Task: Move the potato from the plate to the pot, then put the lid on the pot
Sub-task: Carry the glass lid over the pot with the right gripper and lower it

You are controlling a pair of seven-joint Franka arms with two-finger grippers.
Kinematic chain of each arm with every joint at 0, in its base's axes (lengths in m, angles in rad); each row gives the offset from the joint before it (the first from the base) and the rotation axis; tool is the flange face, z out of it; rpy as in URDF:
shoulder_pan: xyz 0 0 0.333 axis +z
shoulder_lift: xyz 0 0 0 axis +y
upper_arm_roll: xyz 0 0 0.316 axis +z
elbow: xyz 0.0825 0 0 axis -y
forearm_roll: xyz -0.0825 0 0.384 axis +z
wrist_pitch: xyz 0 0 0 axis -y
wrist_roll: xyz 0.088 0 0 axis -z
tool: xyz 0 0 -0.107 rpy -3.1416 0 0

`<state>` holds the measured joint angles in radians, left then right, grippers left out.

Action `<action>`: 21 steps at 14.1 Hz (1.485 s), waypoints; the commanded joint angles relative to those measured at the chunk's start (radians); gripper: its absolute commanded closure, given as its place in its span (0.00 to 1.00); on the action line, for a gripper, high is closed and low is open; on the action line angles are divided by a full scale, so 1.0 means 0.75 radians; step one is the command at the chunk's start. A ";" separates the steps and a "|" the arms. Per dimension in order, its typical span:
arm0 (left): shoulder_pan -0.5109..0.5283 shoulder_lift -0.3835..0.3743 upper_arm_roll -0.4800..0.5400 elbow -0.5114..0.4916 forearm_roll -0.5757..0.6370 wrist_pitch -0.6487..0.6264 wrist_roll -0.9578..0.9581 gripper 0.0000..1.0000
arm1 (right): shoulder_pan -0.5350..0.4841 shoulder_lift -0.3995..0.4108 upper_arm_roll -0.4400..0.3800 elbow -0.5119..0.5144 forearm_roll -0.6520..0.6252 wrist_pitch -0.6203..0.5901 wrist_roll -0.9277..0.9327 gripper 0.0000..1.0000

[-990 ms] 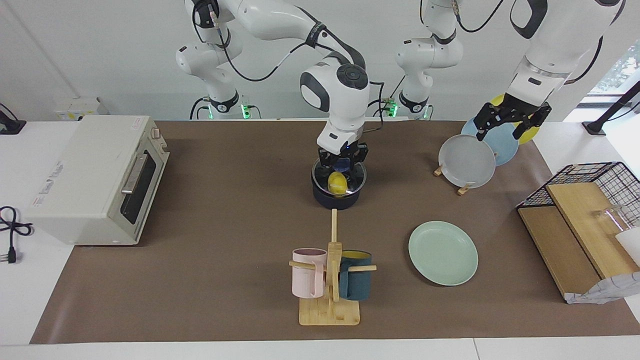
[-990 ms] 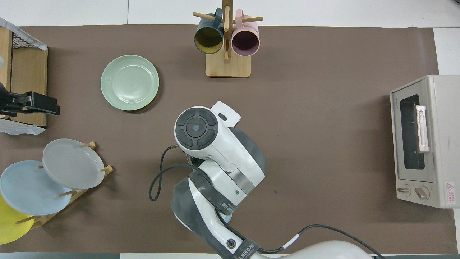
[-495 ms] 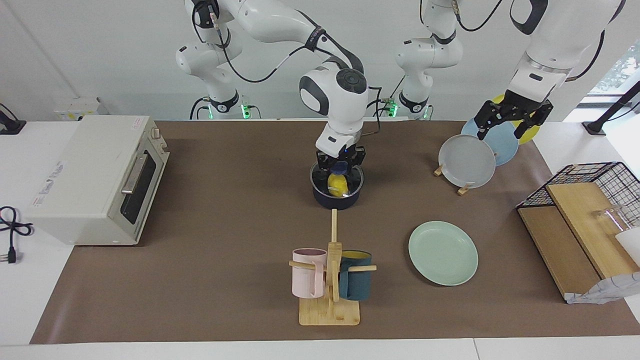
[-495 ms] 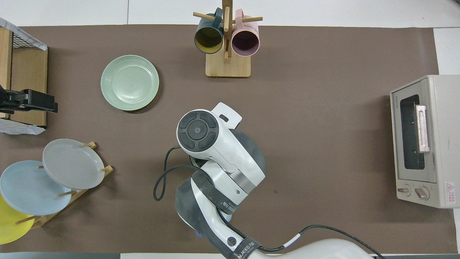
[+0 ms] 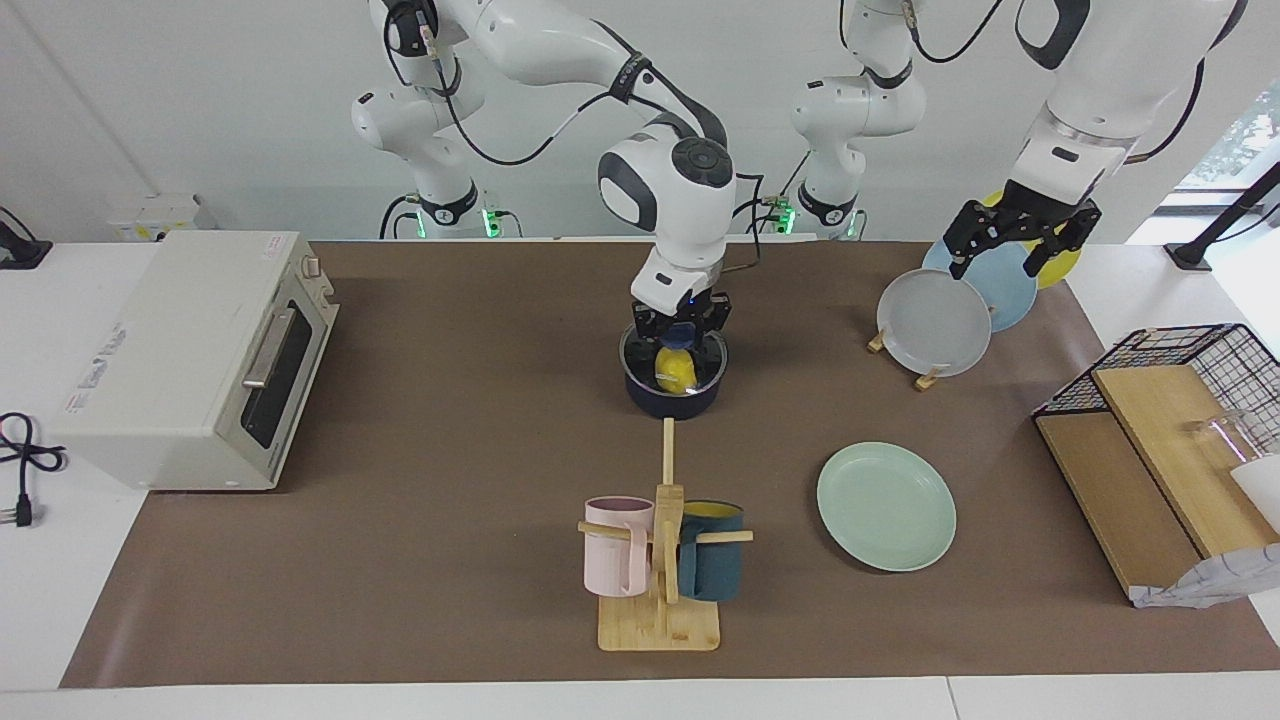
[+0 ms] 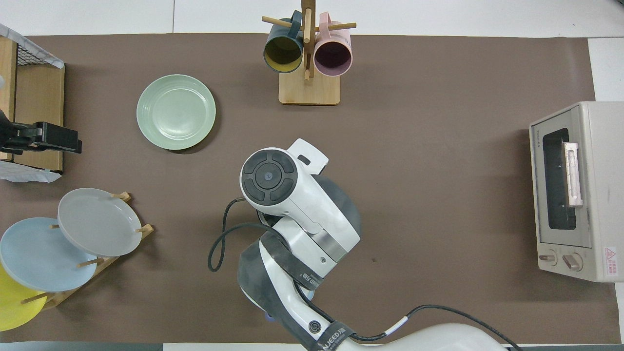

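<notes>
The dark navy pot [image 5: 672, 399] stands mid-table, toward the robots. The yellow potato [image 5: 676, 371] lies inside it, seen through the clear glass lid [image 5: 637, 367], which sits level on the pot's rim. My right gripper [image 5: 681, 330] comes straight down over the pot and is shut on the lid's blue knob [image 5: 683, 334]. In the overhead view the right arm hides pot, lid and potato. The mint-green plate [image 5: 886, 506] [image 6: 176, 111] lies bare, farther from the robots, toward the left arm's end. My left gripper [image 5: 1001, 262] [image 6: 44, 139] hangs open over the upright plates.
A rack of grey, light blue and yellow upright plates [image 5: 932, 322] stands by the left arm. A mug tree [image 5: 662, 545] with pink and teal mugs is farther out than the pot. A toaster oven [image 5: 190, 355] sits at the right arm's end, a wire basket [image 5: 1180, 400] at the left arm's end.
The right gripper has lowered the lid the last bit onto the pot and shifted slightly. The left gripper has risen a little over the plate rack.
</notes>
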<state>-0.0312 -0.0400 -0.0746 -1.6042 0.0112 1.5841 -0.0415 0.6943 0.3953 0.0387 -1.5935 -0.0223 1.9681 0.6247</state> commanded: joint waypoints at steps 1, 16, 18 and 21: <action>-0.001 -0.020 0.003 0.004 -0.019 -0.065 0.008 0.00 | -0.030 -0.018 0.012 -0.039 0.003 0.035 -0.009 1.00; 0.017 -0.031 -0.001 -0.009 -0.054 -0.042 0.018 0.00 | -0.056 -0.016 0.012 -0.039 0.085 0.057 0.004 1.00; 0.017 -0.033 -0.001 -0.011 -0.050 -0.040 0.008 0.00 | -0.048 -0.020 0.012 -0.060 0.083 0.069 0.004 1.00; 0.019 -0.033 -0.001 -0.013 -0.050 -0.042 0.006 0.00 | -0.048 -0.022 0.012 -0.068 0.083 0.074 0.004 0.72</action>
<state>-0.0302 -0.0464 -0.0713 -1.6039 -0.0175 1.5637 -0.0417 0.6724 0.3918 0.0414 -1.6057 0.0381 1.9830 0.6249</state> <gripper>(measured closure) 0.000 0.348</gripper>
